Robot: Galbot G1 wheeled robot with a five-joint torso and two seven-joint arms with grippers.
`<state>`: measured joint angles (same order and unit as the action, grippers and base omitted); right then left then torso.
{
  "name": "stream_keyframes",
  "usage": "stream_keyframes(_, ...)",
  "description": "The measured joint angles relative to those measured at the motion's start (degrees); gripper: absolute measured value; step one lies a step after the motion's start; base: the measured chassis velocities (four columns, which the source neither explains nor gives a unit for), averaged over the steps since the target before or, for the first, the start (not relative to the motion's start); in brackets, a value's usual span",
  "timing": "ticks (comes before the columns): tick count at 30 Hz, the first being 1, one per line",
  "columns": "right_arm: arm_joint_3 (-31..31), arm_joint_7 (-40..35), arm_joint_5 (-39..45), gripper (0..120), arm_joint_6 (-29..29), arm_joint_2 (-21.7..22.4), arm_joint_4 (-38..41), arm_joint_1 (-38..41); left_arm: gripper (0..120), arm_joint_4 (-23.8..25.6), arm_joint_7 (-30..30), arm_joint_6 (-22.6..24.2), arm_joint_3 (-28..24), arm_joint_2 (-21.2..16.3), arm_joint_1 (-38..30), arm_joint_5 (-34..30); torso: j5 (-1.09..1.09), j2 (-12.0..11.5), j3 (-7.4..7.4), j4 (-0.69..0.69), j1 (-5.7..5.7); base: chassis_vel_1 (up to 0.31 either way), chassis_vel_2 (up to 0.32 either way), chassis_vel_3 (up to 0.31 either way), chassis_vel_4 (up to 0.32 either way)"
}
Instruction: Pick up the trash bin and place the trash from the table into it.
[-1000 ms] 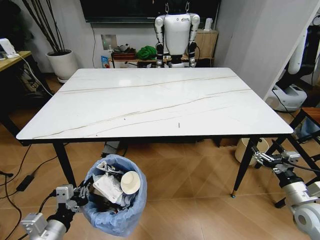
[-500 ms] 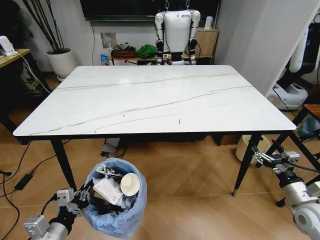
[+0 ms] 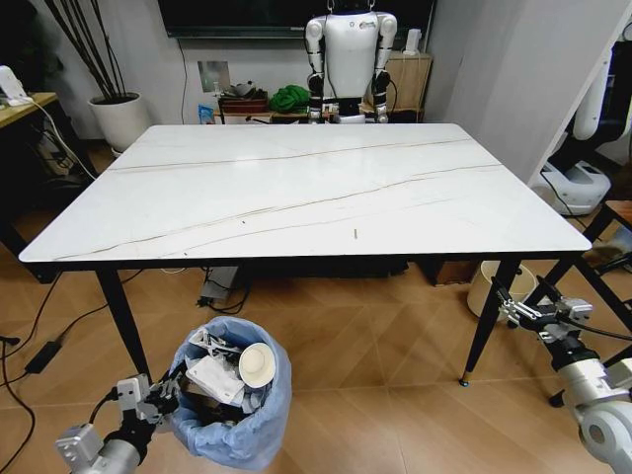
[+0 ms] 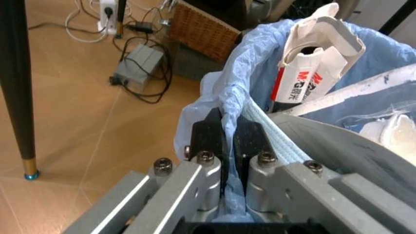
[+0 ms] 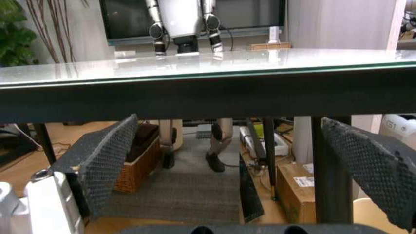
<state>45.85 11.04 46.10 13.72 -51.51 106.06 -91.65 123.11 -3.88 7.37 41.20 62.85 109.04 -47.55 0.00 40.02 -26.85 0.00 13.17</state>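
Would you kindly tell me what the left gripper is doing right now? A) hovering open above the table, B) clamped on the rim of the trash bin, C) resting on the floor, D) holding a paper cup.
B: the left gripper is shut on the bag-lined rim of the trash bin, its fingers pinching the blue liner there.

Wood floor (image 3: 375,346), potted plant (image 3: 117,118), wall TV (image 3: 247,18), 1 white humanoid (image 3: 348,59) at back.

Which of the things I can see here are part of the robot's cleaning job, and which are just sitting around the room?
Part of the job:
- trash bin, its rim pinched by the left gripper
- trash inside it, including a paper cup
- table
- right gripper, open, low beside the table leg

Just lying about:
- white humanoid robot
- potted plant
- wicker basket
- power adapter
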Motion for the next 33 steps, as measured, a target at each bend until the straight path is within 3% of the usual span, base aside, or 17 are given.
stream_keyframes(16,0.0,0.0,0.0,100,0.0,0.0,0.0,0.0,0,-1.4,-1.8,1.1,-1.1,1.1,-1.4,-3.8,0.0,-4.0,2.39,0.0,-1.57,0.0,0.0,0.0,0.0)
stream_keyframes(33,0.0,0.0,0.0,100,0.0,0.0,0.0,0.0,0,-3.4,-1.8,1.2,-2.1,2.3,-2.9,-3.0,0.0,-7.8,4.7,0.0,-3.09,0.0,0.0,0.0,0.0)
